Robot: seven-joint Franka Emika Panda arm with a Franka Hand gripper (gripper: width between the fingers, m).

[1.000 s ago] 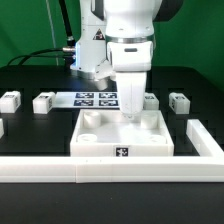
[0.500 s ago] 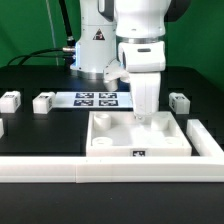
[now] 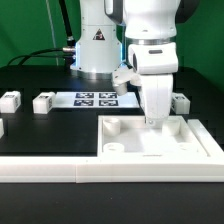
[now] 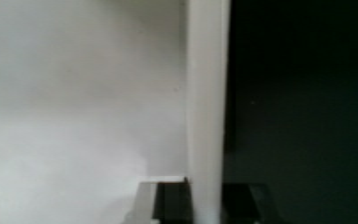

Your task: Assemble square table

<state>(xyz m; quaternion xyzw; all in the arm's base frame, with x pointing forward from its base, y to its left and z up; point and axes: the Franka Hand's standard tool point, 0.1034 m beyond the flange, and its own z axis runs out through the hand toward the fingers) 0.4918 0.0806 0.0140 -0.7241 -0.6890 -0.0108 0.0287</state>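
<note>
**benchwatcher:** Standing by the rig. The arm's two-finger gripper [image 3: 155, 120] points straight down with its jaws drawn narrow, pinching the far raised rim of the large white square plastic tabletop [image 3: 133, 142]. The wrist view agrees: there are dark fingers [image 4: 163, 206] on either side of that rim wall.

**legs_first:** Where's the tabletop sitting?

**benchwatcher:** At the table's front edge, tucked toward the front corner on the exterior view's right, in the angle of the long white border rail [image 3: 60, 170]. It looks flush against the front run. I can't tell if it touches the side run. Corner holes face up, with no legs in.

**legs_first:** So which step is this?

**benchwatcher:** I'd say squaring the tabletop into that corner, so it's early days. Next it should let go, rise straight up so the rim doesn't get tugged, then fetch one of the small white tagged leg blocks. The nearest [image 3: 180, 101] is just behind the tabletop. Two more [image 3: 43, 101] lie toward the opposite edge, beside the marker board [image 3: 95, 99].
</note>
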